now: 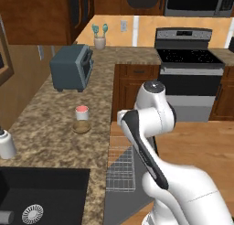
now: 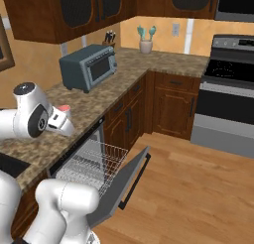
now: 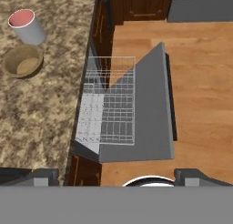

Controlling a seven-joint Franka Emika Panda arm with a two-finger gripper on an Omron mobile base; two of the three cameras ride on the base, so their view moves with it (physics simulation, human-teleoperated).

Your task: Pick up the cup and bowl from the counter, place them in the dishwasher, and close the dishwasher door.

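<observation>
The cup (image 1: 82, 112), white with a salmon-red top, stands on the speckled counter (image 1: 50, 109), and the tan bowl (image 1: 82, 126) sits just in front of it. In the hand view the cup (image 3: 27, 26) and the bowl (image 3: 22, 61) lie at the upper left. The dishwasher stands open with its wire rack (image 3: 111, 104) pulled out over the lowered dishwasher door (image 3: 150, 114). My gripper (image 3: 117, 177) hangs open and empty above the door and rack, off to the side of the cup and bowl. The rack (image 2: 94, 163) and door (image 2: 121, 181) are also in the right base view.
A grey-blue toaster (image 1: 71, 67) stands further back on the counter. A white jar with a dark cap (image 1: 6, 144) is beside the black sink (image 1: 41, 196). The stove (image 1: 187, 68) and a utensil pot (image 1: 99, 39) are at the back. Wooden floor (image 3: 200, 82) lies beyond the door.
</observation>
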